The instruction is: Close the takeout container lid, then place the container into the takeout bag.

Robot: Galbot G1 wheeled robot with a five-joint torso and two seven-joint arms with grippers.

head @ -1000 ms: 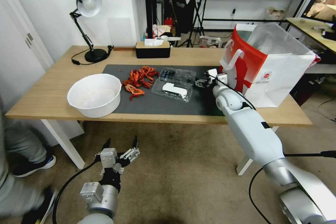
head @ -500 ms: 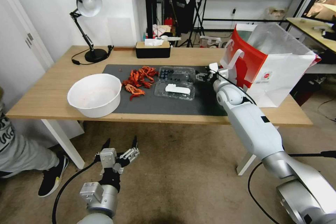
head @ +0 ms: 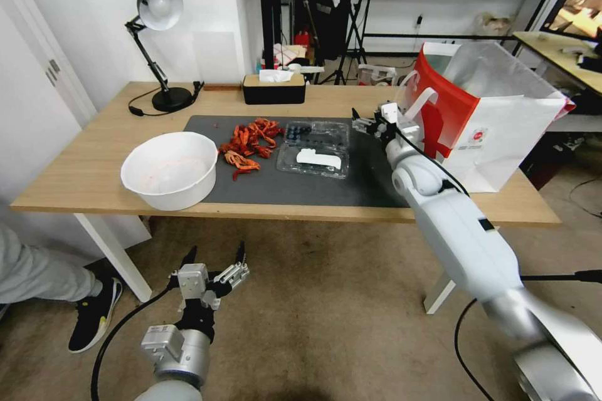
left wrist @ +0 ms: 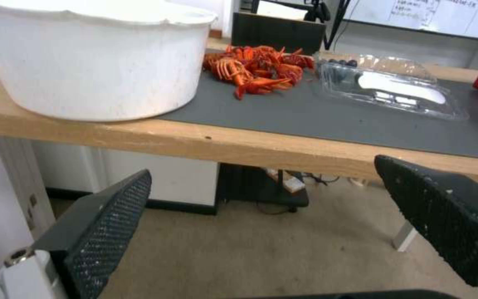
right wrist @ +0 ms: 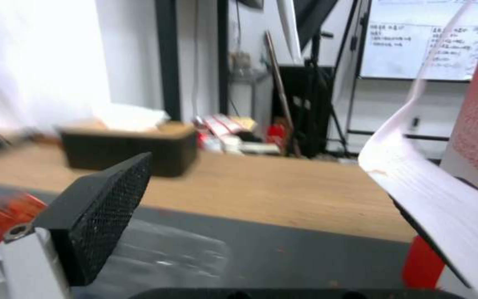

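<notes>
The takeout container lies opened flat on the black mat. Its far half holds dark blueberries; the lid, with a white label, lies nearer me. The left wrist view shows the container beyond the table edge, and it is a blur in the right wrist view. My right gripper hovers open and empty just right of the container, close to the handle of the red-and-white takeout bag. That handle hides one finger. My left gripper hangs open in front of the table's front edge.
A large white bowl stands at the mat's left end, with a pile of red crayfish between it and the container. A black tissue box and a desk lamp stand at the back of the table.
My right gripper has risen and drawn back from the container's right edge toward the bag handle. The container has turned slightly and now lies square. The left arm has not moved.
</notes>
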